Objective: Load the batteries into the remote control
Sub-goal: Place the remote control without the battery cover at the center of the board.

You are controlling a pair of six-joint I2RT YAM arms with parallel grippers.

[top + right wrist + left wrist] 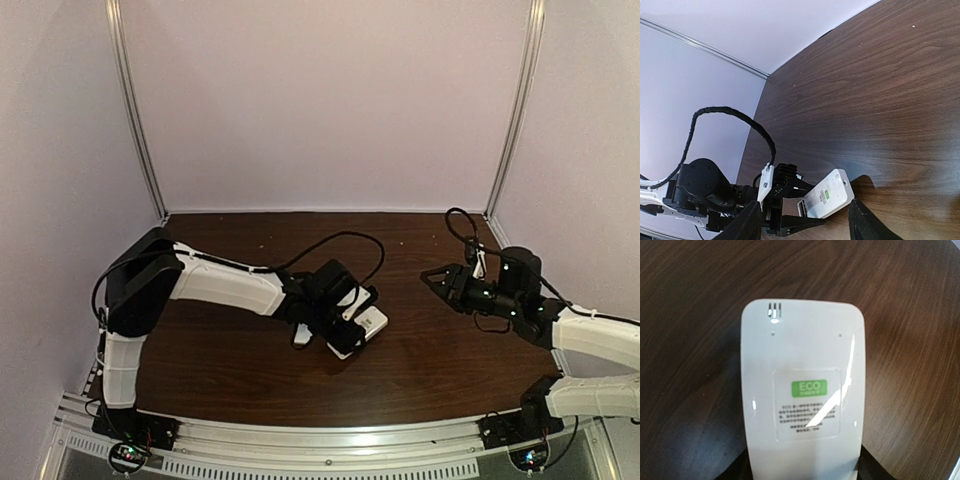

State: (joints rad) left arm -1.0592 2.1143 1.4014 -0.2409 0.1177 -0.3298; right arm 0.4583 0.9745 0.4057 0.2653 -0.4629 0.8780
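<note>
The remote control [362, 328] sits near the table's [440, 360] middle, at the tip of the left arm. It is turned plain back up. In the left wrist view that white back [802, 390] fills about a third of the frame. It carries a clear label with a green ECO sticker [809, 388], small print below it, and 3 short slots [774, 310] near the far rounded end. The near end runs out of the bottom of that frame.

The left gripper [350, 314] is closed on the remote control, 1 dark finger [871, 471] pressed to each long side at the near end. From the right wrist camera the handset [829, 194] juts out of those jaws, slanting over the wood. Whether its far end touches the table cannot be told.

Just left of the gripper a small white piece [303, 335] lies flat on the wood, close to the remote control but apart from it.

The right gripper [432, 278] hangs above the table well to the right, pointing toward the left arm. Its 2 fingers [751, 225] stand wide apart with nothing between them.

A black cable [730, 112] loops up from the left wrist.
</note>
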